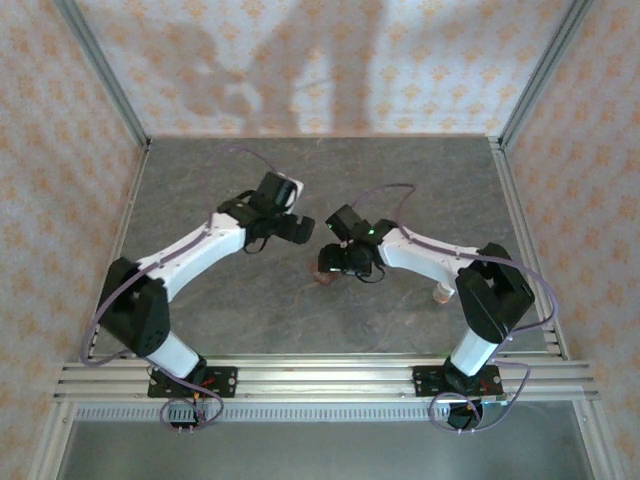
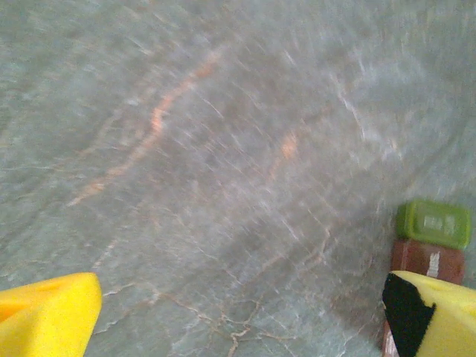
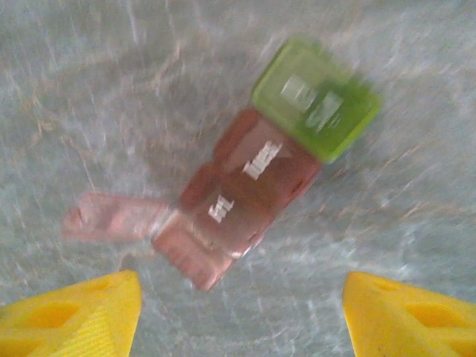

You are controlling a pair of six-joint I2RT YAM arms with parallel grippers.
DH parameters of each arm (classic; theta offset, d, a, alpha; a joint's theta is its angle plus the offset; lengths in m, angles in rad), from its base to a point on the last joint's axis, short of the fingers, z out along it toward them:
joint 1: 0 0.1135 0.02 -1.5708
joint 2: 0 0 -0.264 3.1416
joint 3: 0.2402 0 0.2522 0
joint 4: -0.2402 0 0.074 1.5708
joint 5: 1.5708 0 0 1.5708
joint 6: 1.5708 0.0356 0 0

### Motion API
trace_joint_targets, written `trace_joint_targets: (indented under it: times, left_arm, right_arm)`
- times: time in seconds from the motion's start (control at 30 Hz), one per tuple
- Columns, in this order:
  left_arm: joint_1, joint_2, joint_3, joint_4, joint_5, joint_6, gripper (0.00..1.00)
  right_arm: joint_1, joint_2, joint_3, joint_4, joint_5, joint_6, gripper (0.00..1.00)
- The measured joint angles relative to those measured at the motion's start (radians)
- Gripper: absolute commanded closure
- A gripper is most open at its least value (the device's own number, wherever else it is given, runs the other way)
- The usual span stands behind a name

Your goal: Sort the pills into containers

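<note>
reddish-brown plastic container strip [image 3: 249, 190], green-capped end [image 3: 316, 100] toward 1 o'clock, lies at 12 o'clock from the wide-spread, empty right gripper [image 3: 239, 297].

White-shelled left arm [image 1: 200, 245] and right arm [image 1: 425, 250], black at joints and wrists; thin purple cables [image 1: 548, 290] looping alongside; small green light [image 1: 372, 231] on right wrist; bright yellow wedge-shaped fingertips [image 3: 74, 312].

Grey table [image 1: 400, 180], left arm [image 1: 195, 250] and right arm [image 1: 425, 250] angled inward, reddish containers [image 1: 323, 273] at right arm's tip.
</note>
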Motion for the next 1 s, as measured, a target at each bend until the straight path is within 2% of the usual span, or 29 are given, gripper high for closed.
trace_joint_targets:
  times: [0.13,0.3,0.6,1.0]
  left_arm:
    - [0.066,-0.114,-0.055,0.032,0.006,-0.070,0.00]
    - [0.089,-0.193,-0.119,0.040,0.010,-0.122,0.00]
    - [0.104,-0.272,-0.186,0.043,0.026,-0.167,0.00]
    - [0.109,-0.294,-0.209,0.050,0.052,-0.198,0.00]
  right_arm:
    - [0.040,0.030,-0.015,0.045,-0.019,0.045,0.28]
    - [0.054,0.092,-0.007,0.087,-0.027,0.074,0.29]
    - [0.058,0.170,0.065,0.108,-0.048,0.087,0.29]
    - [0.058,0.235,0.157,0.113,-0.053,0.087,0.30]
